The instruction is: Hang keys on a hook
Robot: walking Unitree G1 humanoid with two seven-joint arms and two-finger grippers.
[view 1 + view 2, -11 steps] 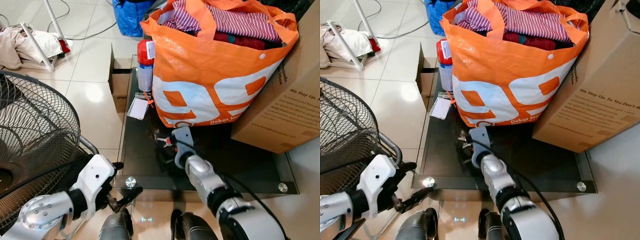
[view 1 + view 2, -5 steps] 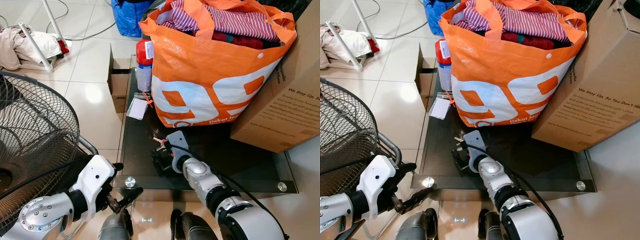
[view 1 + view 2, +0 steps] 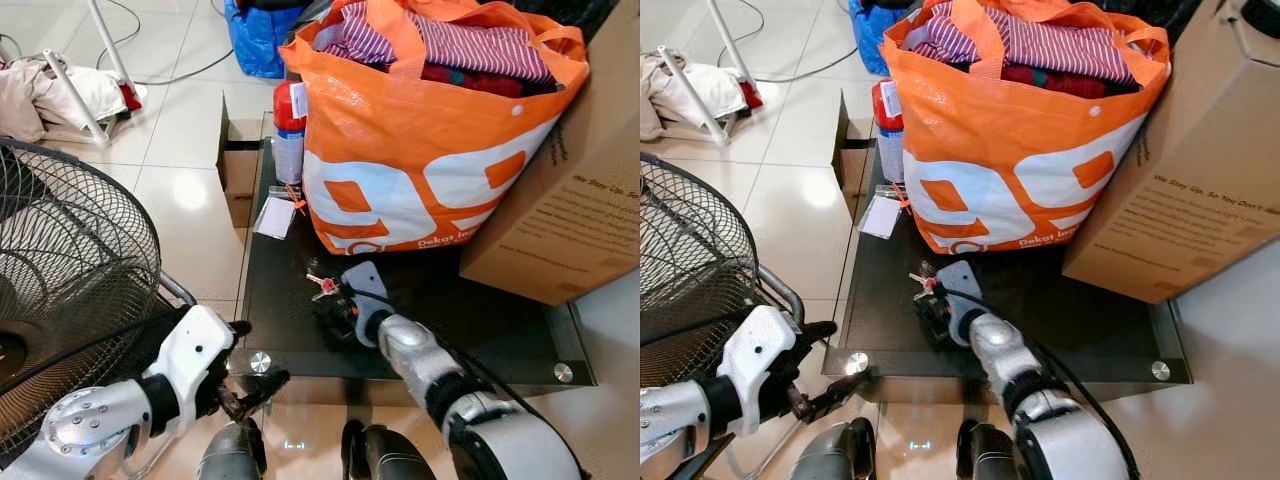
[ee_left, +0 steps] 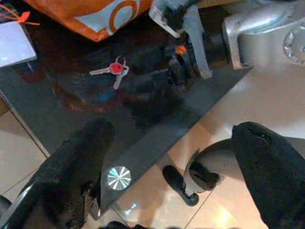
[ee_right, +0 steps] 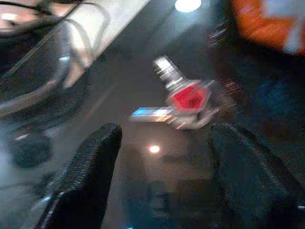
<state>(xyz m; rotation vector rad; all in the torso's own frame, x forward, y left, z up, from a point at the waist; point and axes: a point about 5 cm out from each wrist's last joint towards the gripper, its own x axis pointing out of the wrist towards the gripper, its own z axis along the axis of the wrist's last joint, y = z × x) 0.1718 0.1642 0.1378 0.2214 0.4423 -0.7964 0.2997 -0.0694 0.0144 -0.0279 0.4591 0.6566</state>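
Observation:
A small bunch of keys (image 3: 322, 286) with a red head lies flat on the black glass table (image 3: 290, 330), in front of the orange bag. My right gripper (image 3: 334, 308) hovers low over the glass just on the near side of the keys, open. In the right wrist view the keys (image 5: 188, 98) lie just beyond the two spread fingers (image 5: 90, 167), untouched. My left gripper (image 3: 262, 352) hangs open and empty below the table's front left corner. In the left wrist view the keys (image 4: 113, 70) lie left of the right gripper.
A full orange shopping bag (image 3: 430, 150) and a cardboard box (image 3: 575, 190) take up the back of the table. A red-capped spray can (image 3: 290, 125) and a white card (image 3: 275, 216) sit at its back left. A wire fan cage (image 3: 70, 260) stands at my left.
My right gripper has turned and sunk toward the glass, its fingers now low beside the keys. The keys have shifted slightly to the left. The left arm has barely moved.

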